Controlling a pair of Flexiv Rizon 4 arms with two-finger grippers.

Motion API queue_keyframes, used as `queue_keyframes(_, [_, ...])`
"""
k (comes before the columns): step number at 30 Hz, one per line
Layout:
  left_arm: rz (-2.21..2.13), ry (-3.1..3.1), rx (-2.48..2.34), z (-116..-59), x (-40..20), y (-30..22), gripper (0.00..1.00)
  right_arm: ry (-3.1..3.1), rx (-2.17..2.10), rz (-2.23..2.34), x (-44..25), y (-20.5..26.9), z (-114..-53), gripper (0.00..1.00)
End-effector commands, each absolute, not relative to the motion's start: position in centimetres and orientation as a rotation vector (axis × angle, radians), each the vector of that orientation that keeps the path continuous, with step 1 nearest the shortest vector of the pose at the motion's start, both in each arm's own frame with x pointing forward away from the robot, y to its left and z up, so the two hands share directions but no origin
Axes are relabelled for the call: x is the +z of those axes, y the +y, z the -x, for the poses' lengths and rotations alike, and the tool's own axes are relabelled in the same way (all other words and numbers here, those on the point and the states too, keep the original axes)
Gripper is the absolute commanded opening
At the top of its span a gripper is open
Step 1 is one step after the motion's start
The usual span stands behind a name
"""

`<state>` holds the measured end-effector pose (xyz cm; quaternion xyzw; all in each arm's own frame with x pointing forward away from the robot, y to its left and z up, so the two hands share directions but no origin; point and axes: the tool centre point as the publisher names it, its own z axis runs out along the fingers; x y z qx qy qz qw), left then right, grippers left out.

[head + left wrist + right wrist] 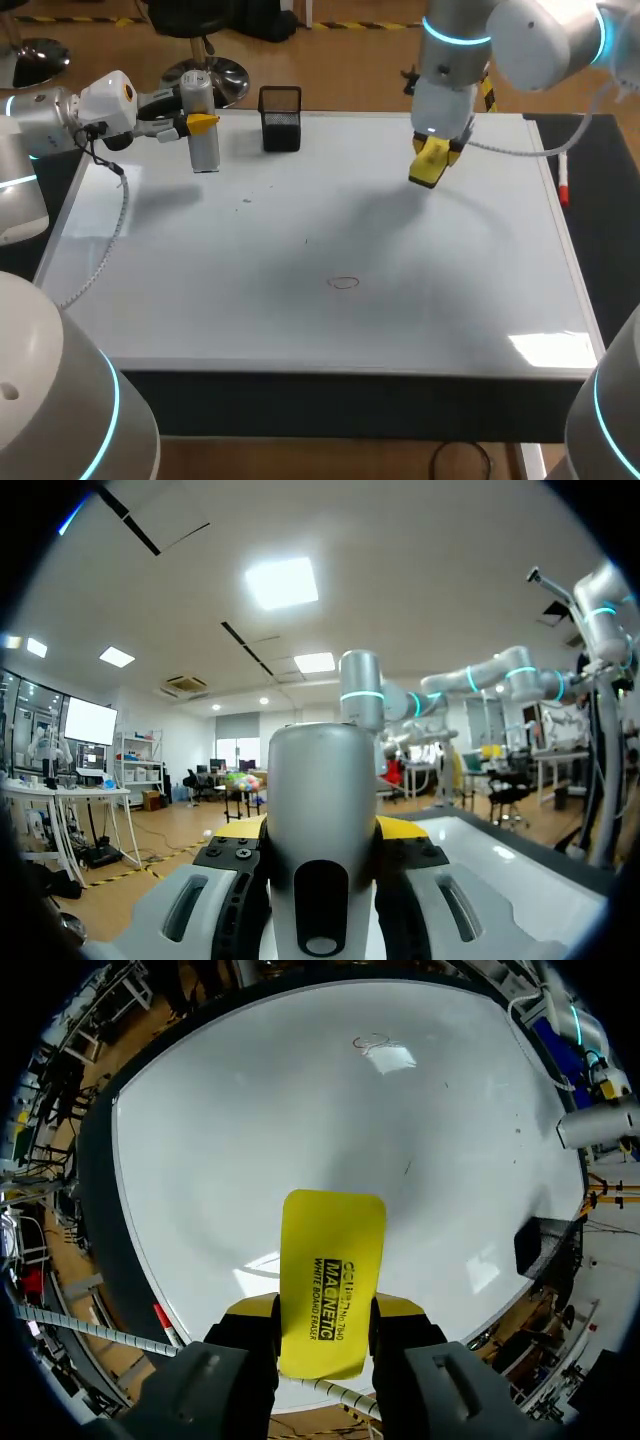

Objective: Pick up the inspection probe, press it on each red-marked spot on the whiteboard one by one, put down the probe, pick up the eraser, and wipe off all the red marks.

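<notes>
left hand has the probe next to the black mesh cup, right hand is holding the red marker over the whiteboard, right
No: the right hand holds the yellow eraser, as the right wrist view shows; the red marker lies by the whiteboard's right edge. The left hand does hold the probe beside the black mesh cup.

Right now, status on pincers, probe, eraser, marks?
Left pincer shut on probe, back-left. Right pincer shut on eraser, above whiteboard. One red mark visible mid-board; nothing between it and eraser.
</notes>
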<state>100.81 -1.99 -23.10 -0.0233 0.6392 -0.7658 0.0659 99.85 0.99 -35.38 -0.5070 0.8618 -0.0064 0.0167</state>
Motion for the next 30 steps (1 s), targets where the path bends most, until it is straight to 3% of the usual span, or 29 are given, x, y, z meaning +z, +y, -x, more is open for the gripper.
queue_keyframes(1, [0.075,1.926,-2.304,-100.6,-22.9,-2.1,0.0,2.721,-0.002,1.542,-35.3,-0.9,-102.6,0.0])
queue_keyframes(17, [0.075,1.926,-2.304,-100.6,-22.9,-2.1,0.0,2.85,0.017,1.346,-37.0,-5.8,-112.1,0.0])
queue_keyframes(30, [0.075,1.926,-2.304,-100.6,-22.9,-2.1,0.0,2.875,0.029,1.328,-37.9,-5.9,-115.1,0.0])
